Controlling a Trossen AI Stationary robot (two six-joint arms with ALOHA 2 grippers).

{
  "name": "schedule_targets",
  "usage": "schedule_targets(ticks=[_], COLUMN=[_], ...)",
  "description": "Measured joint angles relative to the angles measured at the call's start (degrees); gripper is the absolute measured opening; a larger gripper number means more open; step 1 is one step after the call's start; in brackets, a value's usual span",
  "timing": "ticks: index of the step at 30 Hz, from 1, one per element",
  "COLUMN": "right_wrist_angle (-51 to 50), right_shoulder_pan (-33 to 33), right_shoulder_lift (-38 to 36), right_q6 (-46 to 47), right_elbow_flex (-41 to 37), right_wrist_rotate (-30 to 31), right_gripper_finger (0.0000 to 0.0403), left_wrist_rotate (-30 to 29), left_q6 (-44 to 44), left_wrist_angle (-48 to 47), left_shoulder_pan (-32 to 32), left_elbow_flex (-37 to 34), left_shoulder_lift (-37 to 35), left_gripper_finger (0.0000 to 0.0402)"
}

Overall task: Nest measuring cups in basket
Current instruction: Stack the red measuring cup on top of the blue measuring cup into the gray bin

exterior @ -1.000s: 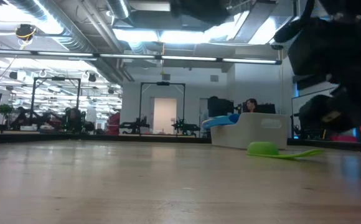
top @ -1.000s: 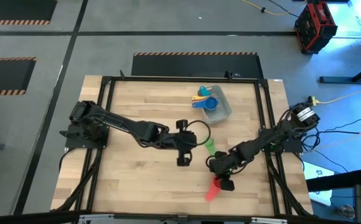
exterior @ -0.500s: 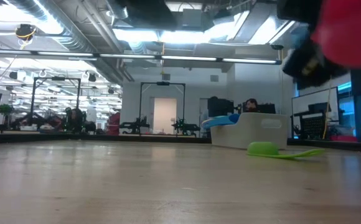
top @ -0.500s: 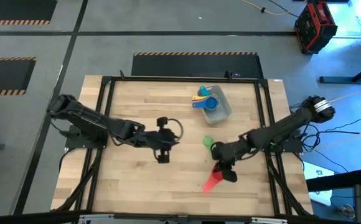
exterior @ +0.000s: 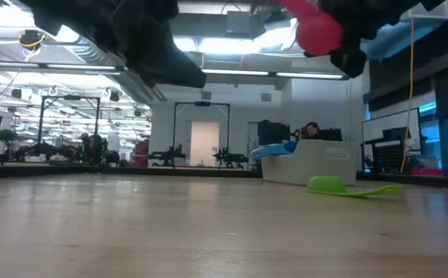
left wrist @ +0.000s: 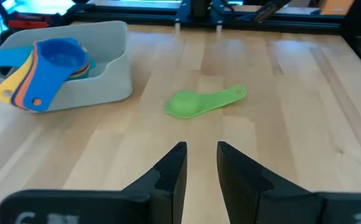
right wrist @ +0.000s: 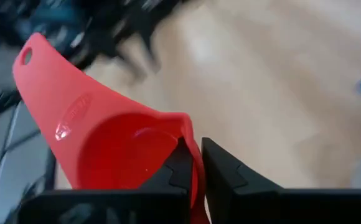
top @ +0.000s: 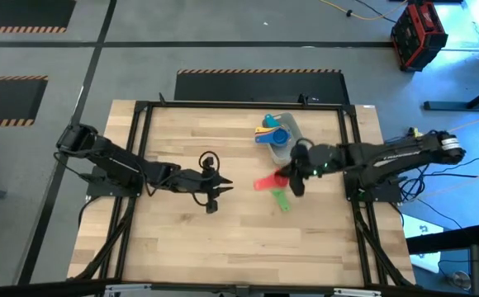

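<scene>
Two dark fingers of the right gripper [right wrist: 193, 165] are pinched on the rim of the red measuring cup [right wrist: 106, 146], thin wall between them, handle sticking out free. Gripping at the rim leaves the bowl and handle clear, which I judge suits lowering the cup into a stack. Seen from above, the right gripper [top: 296, 175] holds the red measuring cup [top: 267, 183] raised off the table, just beside the basket [top: 300, 142] and above the wooden table [top: 173, 132].

The basket already holds several cups, dark blue uppermost [left wrist: 62, 56], with yellow and orange handles fanned out over its rim; the handles point one way so each bowl can seat in the next.

One green measuring cup [left wrist: 199, 102] lies on the table near the basket, not yet collected.

The left gripper [left wrist: 199, 168] hangs near the middle of the table, well apart from the basket, fingers narrowly parted and holding nothing. Its position keeps the approach to the basket clear for the right arm.
</scene>
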Motion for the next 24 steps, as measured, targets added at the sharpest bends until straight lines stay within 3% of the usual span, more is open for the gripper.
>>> schedule_targets(ticks=[6, 12, 17, 24], right_wrist_angle=[-0.05, -0.12, -0.13, -0.15], right_shoulder_pan=[-7.60, -16.09, -21.81, -27.71], right_shoulder_lift=[-1.49, -0.96, 0.17, 5.65], right_q6=[-1.92, -2.21, -7.91, -11.35], right_elbow_flex=[0.00, 0.00, 0.00, 0.00], right_wrist_rotate=[5.75, 6.50, 6.97, 6.80], right_gripper_finger=[0.0021, 0.0029, 0.0022, 0.0031], left_wrist_rotate=[-0.05, -0.21, -0.21, -0.23], left_q6=[0.03, 0.06, 0.08, 0.08], left_wrist_angle=[0.42, 1.22, 1.20, 1.22], left_shoulder_pan=[0.97, 1.23, 1.23, 1.23], left_elbow_flex=[-0.26, -0.26, -0.27, -0.28], left_shoulder_lift=[0.01, 0.01, 0.01, 0.03], left_gripper_finger=[0.0081, 0.0081, 0.0082, 0.0082])
